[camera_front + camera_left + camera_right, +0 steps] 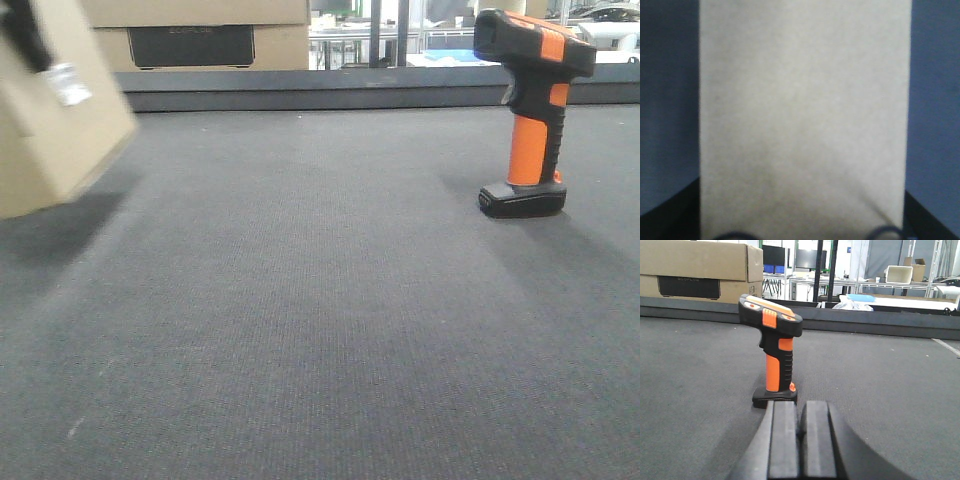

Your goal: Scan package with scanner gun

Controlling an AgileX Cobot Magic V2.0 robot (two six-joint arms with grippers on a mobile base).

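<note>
The package (50, 130) is a plain tan box at the far left, tilted and raised off the grey mat, with a small white label (68, 85) on its upper face. My left gripper (25, 35) clamps it from above. In the left wrist view the package (800, 110) fills the frame, with dark fingers (932, 222) at its lower corners. The scanner gun (530, 110) stands upright on its black foot at the right. My right gripper (799, 412) is shut and empty, low on the mat, its tips well short of the scanner gun's (774, 355) foot.
A cardboard box printed with a black rectangle (190, 40) sits behind the table's raised dark back rim (320, 92). It also appears in the right wrist view (695, 270). Workbenches with a white bin (899, 274) stand further back.
</note>
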